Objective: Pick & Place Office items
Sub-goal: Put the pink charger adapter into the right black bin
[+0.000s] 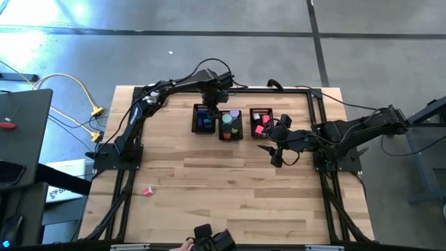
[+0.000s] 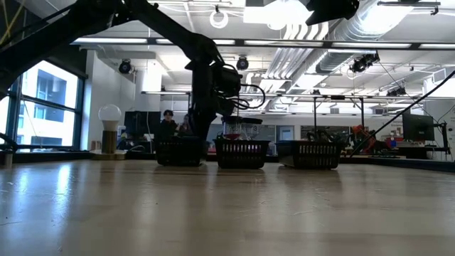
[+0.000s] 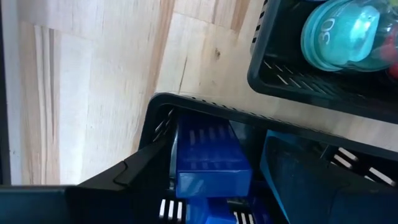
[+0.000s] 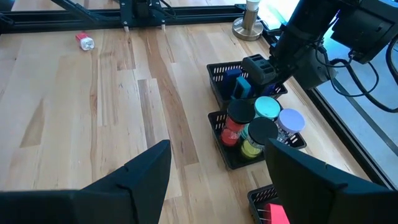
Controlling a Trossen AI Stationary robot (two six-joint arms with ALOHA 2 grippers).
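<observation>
three bins sit in a row at the table's far middle. taking the middle bin as the landmark: the left bin is just beside it on one side, holding blocks, with the left gripper above it; the right bin is on the other side, the right gripper nearer than it. round tubs stand inside the middle bin. one small piece lies well apart, toward the near left.

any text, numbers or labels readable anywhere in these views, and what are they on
"30" reads in raised figures on the teal lid in the middle bin, seen from the left wrist.
The blue box in the left bin shows only raised ridges, no lettering.
The pink item lying loose on the table is too small to read.
No other text is legible.
</observation>
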